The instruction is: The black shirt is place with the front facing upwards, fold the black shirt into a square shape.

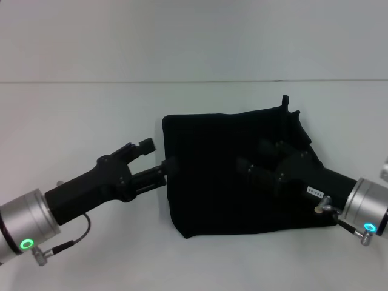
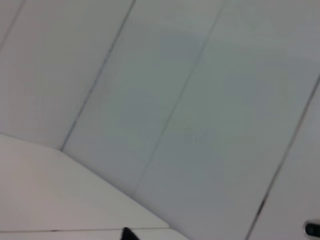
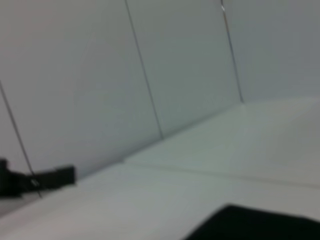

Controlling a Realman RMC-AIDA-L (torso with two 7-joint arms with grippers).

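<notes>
Head view, black shirt (image 1: 212,176) folded, roughly square

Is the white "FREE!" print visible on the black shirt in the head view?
No, the black shirt lies folded into a plain black block, and no white letters show.

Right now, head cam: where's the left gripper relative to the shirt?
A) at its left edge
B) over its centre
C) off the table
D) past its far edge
A: the left gripper sits at the left edge of the folded black shirt; the right gripper is over the cloth.
</notes>
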